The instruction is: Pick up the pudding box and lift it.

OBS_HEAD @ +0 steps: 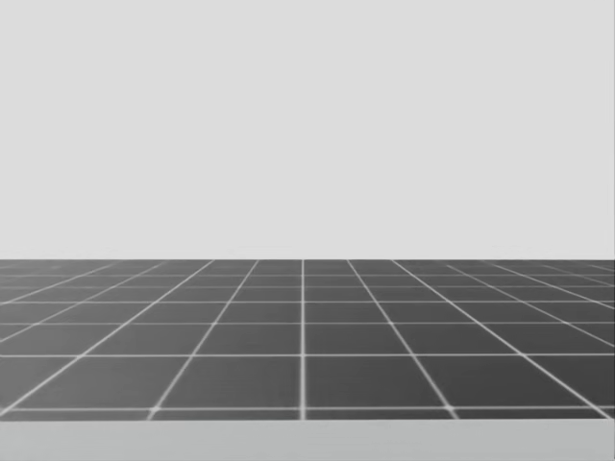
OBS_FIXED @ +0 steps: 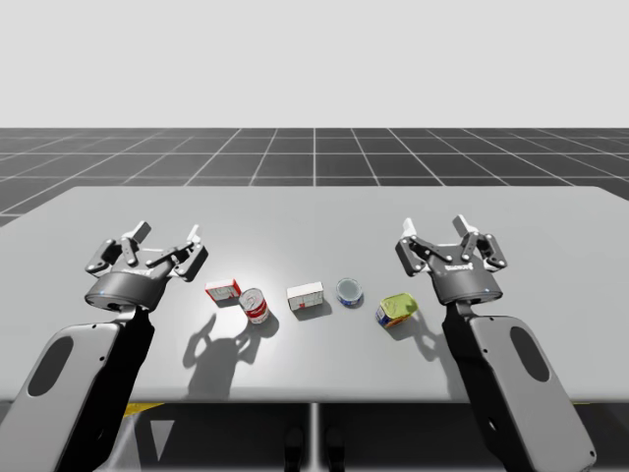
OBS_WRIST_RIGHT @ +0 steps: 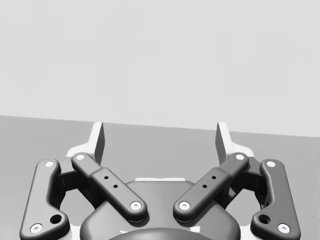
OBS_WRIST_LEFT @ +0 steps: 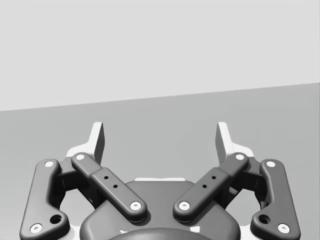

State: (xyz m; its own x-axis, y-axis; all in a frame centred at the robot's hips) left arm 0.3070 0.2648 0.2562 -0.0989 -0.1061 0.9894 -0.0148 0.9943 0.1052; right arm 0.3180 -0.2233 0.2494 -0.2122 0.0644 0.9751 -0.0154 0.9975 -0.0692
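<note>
Both my jaws stand wide open with nothing between them: the left gripper (OBS_FIXED: 165, 242) (OBS_WRIST_LEFT: 160, 141) toward the counter's (OBS_FIXED: 314, 211) left edge, the right gripper (OBS_FIXED: 448, 242) (OBS_WRIST_RIGHT: 160, 141) toward its right edge. Five things sit in one row nearer the near edge: two boxes and three cans. The white-and-red pudding box (OBS_FIXED: 306, 297), as I take it, is the middle one, its long axis roughly along the near edge. Leftward are a red-and-white can (OBS_FIXED: 256, 306) and a small red box (OBS_FIXED: 223, 291); rightward, a blue can (OBS_FIXED: 349, 291) and a yellow-and-green can (OBS_FIXED: 395, 310).
</note>
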